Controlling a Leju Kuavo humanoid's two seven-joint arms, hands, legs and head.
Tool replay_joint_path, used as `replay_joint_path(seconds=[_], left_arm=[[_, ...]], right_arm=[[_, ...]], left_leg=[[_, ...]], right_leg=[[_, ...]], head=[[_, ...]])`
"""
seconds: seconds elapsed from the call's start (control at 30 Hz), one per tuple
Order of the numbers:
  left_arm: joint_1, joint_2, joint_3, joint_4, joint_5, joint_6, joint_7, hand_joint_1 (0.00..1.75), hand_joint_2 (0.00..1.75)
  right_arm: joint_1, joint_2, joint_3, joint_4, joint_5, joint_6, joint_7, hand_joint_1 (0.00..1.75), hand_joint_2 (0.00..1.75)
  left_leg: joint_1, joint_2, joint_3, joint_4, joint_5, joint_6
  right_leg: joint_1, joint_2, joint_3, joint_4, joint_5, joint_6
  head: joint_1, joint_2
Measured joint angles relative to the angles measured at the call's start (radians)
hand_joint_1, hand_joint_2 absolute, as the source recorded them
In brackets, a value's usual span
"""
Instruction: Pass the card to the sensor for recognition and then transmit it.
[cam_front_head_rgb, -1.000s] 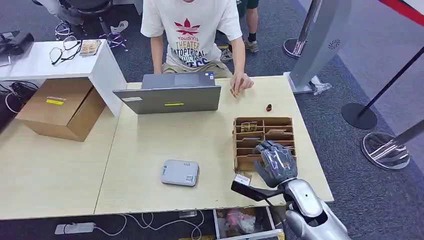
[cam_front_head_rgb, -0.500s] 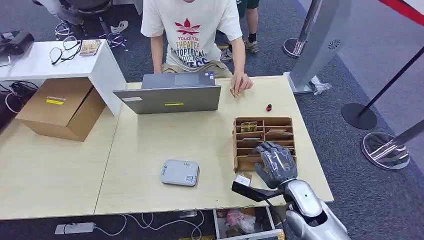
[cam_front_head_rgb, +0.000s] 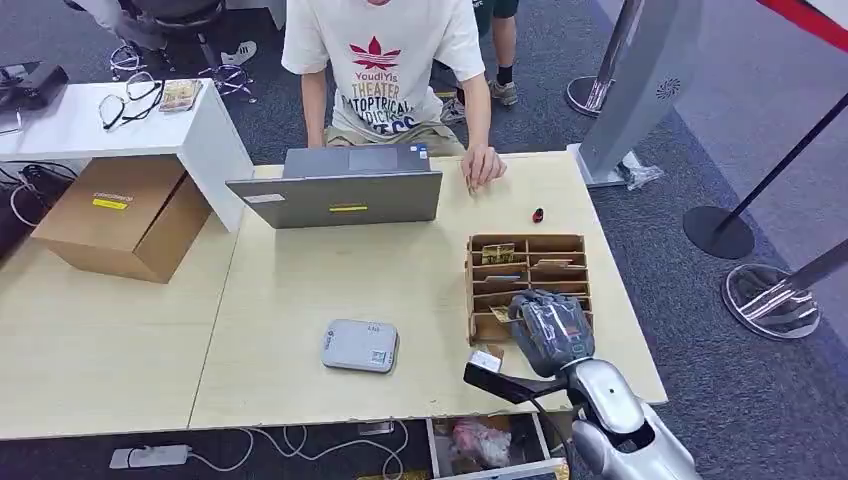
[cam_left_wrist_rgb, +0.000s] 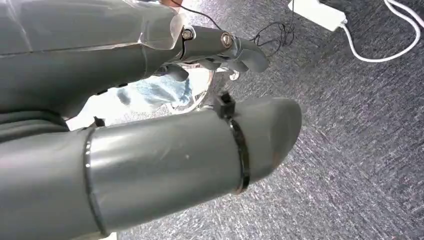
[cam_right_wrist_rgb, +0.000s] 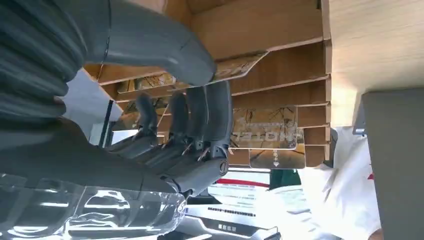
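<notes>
The right hand (cam_front_head_rgb: 552, 330) pinches a hotel card (cam_right_wrist_rgb: 235, 67) between thumb and fingers inside the cardboard card rack (cam_front_head_rgb: 480, 275); the left hand (cam_left_wrist_rgb: 150, 165) holds nothing I can tell

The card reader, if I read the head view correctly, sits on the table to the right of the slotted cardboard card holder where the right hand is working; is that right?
Not quite: the head view shows the card reader on the table to the left of the card holder, not to its right. The right hand is indeed at the holder's near end.
</notes>
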Motion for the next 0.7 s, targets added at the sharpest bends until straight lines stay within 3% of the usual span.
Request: replay_joint_path(seconds=[0.7], left_arm=[[0.007,0.0,0.0,0.0,0.002,0.008,-0.018,0.0,0.0]], right_arm=[[-0.01,0.0,-0.005,-0.001,-0.009,0.0,-0.005,1.52,1.75]], left_leg=[[0.0,0.0,0.0,0.0,0.0,0.0]], right_leg=[[0.0,0.0,0.0,0.0,0.0,0.0]], head=[[0.0,0.0]])
